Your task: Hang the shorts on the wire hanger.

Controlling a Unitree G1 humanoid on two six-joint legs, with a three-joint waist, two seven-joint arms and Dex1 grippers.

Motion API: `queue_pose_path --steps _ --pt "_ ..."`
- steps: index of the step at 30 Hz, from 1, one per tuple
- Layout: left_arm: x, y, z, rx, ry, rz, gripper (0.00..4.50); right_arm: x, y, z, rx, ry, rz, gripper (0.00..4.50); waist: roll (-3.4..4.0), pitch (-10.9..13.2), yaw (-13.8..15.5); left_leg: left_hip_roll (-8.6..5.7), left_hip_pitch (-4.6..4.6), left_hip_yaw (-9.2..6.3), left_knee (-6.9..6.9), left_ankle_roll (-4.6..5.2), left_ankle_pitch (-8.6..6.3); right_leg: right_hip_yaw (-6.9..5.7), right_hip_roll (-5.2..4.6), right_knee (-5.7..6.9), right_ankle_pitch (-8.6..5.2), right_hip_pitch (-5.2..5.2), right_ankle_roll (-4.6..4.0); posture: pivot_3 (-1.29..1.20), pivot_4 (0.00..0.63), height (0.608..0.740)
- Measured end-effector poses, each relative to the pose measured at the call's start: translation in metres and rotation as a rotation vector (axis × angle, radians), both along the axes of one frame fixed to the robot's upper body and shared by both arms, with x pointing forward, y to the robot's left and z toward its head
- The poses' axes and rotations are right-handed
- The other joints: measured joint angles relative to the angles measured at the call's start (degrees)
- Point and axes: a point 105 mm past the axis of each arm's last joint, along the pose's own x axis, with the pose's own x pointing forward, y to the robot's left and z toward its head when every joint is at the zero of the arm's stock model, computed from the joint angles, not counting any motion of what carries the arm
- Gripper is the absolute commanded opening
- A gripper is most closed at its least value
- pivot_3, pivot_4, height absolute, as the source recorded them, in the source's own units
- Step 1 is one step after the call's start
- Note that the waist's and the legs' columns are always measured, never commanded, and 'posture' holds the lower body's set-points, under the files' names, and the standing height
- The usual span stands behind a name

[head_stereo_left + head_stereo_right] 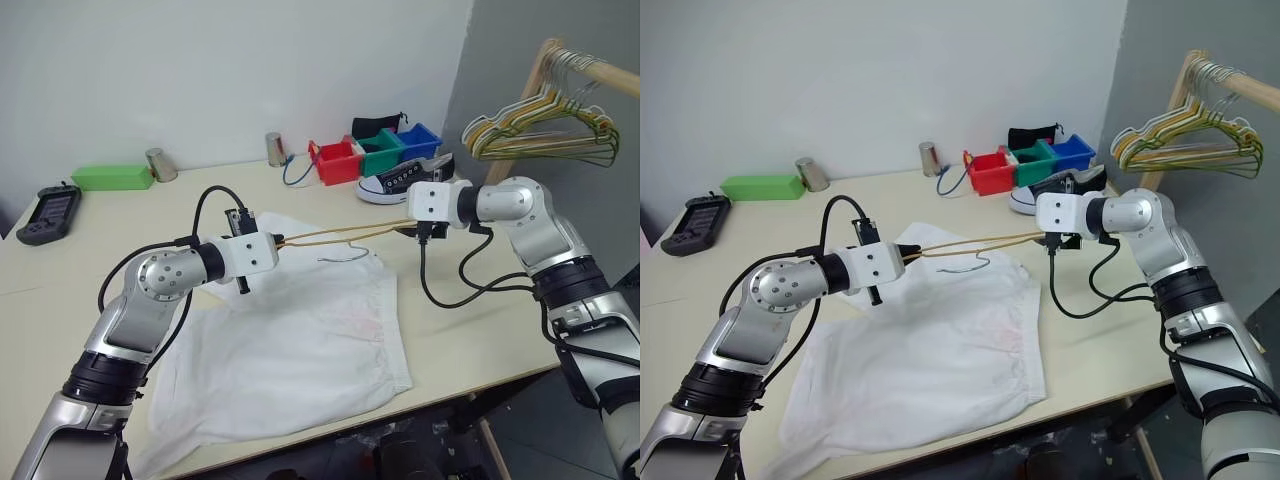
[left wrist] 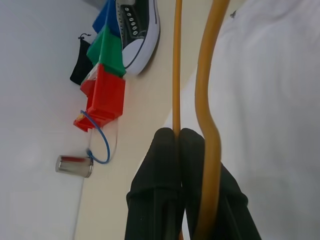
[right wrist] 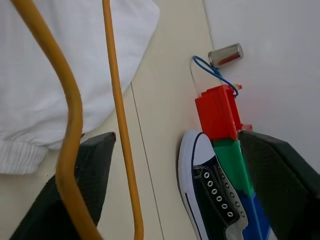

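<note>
Pale tabletop point(image 1: 60, 300): shorts point(image 1: 300, 350) flat, limp, slippery. Wire hanger point(image 1: 340, 234) above them, light, springy; my left gripper point(image 2: 179, 137) clenched on one end, right gripper point(image 3: 175, 150) spread wide around the other.

1 shorts point(image 1: 300, 340), 3 bins point(image 1: 378, 152), 2 metal cups point(image 1: 160, 165).

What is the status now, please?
Left gripper shut on wire hanger. Right gripper open around its other end. Shorts flat on table, unhung.
</note>
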Motion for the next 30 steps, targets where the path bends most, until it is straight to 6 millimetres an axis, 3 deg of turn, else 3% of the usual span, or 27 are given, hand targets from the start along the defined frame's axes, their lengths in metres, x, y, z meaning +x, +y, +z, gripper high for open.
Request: queue_pose_path --steps 11,14,20,30 --pt "0.005 0.004 0.000 0.006 -0.010 0.024 0.00 0.003 -0.006 -0.010 -0.086 -0.054 0.007 0.92 0.00 0.0 0.0 0.00 0.00 0.00 0.00 0.00 0.00 0.00 0.00 0.03 0.00 -0.01 -0.01 -0.16 0.013 0.740" --pt "0.006 0.003 0.005 0.007 -0.025 0.018 0.00 0.005 -0.008 -0.012 -0.099 -0.065 0.002 0.06 0.00 0.0 -0.1 0.00 0.01 0.01 0.00 0.00 0.00 0.00 0.00 0.04 0.00 -0.01 -0.01 -0.16 0.013 0.740" --pt "0.008 0.003 0.007 0.015 -0.044 0.021 0.00 0.004 -0.007 -0.014 -0.117 -0.070 0.011 0.02 0.00 0.0 -0.1 -0.01 0.01 0.00 0.00 0.01 0.01 0.01 0.00 0.06 0.01 -0.01 -0.01 -0.16 0.013 0.740" --pt "0.008 -0.002 0.016 -0.048 -0.086 -0.020 2.18 0.002 -0.006 -0.017 -0.099 -0.031 0.023 0.00 0.00 0.0 -0.1 0.01 0.01 -0.02 0.01 0.01 0.01 0.00 0.00 0.08 0.01 -0.01 -0.01 -0.15 0.021 0.740"
